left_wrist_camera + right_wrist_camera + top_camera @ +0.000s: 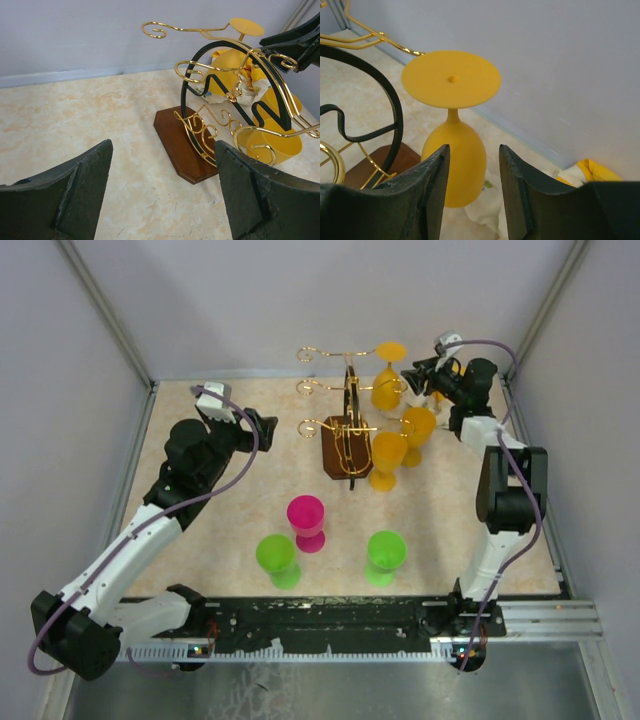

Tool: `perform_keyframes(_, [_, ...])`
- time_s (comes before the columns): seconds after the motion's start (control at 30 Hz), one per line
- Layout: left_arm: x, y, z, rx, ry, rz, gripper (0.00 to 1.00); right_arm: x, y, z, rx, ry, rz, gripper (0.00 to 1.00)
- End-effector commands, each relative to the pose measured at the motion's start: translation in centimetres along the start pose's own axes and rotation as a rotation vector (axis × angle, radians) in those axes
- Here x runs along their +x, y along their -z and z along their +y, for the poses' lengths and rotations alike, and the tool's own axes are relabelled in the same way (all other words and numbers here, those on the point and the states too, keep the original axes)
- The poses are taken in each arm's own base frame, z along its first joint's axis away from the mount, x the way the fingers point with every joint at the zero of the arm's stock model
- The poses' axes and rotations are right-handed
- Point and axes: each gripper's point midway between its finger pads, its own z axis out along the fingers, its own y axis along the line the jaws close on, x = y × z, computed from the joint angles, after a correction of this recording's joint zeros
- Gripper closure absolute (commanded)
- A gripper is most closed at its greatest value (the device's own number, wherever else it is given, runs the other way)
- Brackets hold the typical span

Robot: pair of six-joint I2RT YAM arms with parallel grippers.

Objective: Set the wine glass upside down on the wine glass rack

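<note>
The right gripper (474, 150) has its jaws partly parted and holds nothing. Just ahead of its fingertips a yellow plastic wine glass (455, 142) hangs upside down, round foot uppermost, on the top arm of the thin gold wire rack with a dark brown wooden base (345, 435). Two more yellow glasses (418, 425) stand upright on the table on the same side. The left gripper (162, 150) gapes wide and empty, with the rack ahead of it and slightly right, well apart. Nearer the robot's base than both grippers, a pink glass (306, 515) and two green glasses (276, 555) stand on the beige speckled table (450, 530).
</note>
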Motion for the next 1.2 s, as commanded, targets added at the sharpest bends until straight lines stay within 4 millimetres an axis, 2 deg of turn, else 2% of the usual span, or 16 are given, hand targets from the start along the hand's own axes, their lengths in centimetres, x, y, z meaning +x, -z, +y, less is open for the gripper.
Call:
perform_keyframes(0.0, [-1.7, 0.6, -0.3, 0.008, 0.014, -0.031, 0.12, -2.9, 2.6, -0.5, 0.099, 0.073, 0.064, 0.58])
perform_keyframes(0.07, [-1.6, 0.6, -0.3, 0.006, 0.02, -0.021, 0.12, -2.5, 4.1, -0.7, 0.164, 0.046, 0.134, 0.63])
perform_keyframes(0.13, [-1.9, 0.6, -0.4, 0.008, 0.028, -0.017, 0.12, -2.8, 5.8, -0.6, 0.229, 0.022, 0.19, 0.64])
perform_keyframes(0.2, [-2.3, 0.7, -0.6, 0.012, 0.038, -0.015, 0.12, -4.6, 7.6, 0.4, 0.265, 0.009, 0.205, 0.64])
perform_keyframes(0.23, [-2.4, 0.7, -0.7, 0.012, 0.045, -0.011, 0.12, -4.7, 8.4, 0.8, 0.276, -0.005, 0.223, 0.63])
perform_keyframes(0.37, [-3.0, 1.0, -0.7, 0.003, 0.065, -0.001, 0.12, -4.5, 11.1, 2.2, 0.327, -0.068, 0.299, 0.6])
perform_keyframes(0.47, [-3.2, 1.3, -0.6, -0.012, 0.071, 0.004, 0.12, -4.0, 12.5, 3.1, 0.355, -0.119, 0.325, 0.6])
perform_keyframes(0.67, [-3.4, 1.8, -0.3, -0.029, 0.077, 0.015, 0.12, -1.7, 13.5, 4.2, 0.368, -0.207, 0.385, 0.6])
perform_keyframes(0.77, [-3.4, 2.0, -0.3, -0.029, 0.08, 0.021, 0.12, -0.3, 13.8, 4.0, 0.397, -0.232, 0.414, 0.58])
perform_keyframes(1.0, [-3.1, 2.2, -0.1, -0.043, 0.076, 0.039, 0.11, 1.8, 12.7, 3.3, 0.403, -0.294, 0.433, 0.57])
perform_keyframes(1.17, [-2.6, 2.2, 0.1, -0.051, 0.075, 0.06, 0.11, 3.0, 13.0, 2.4, 0.448, -0.294, 0.475, 0.57])
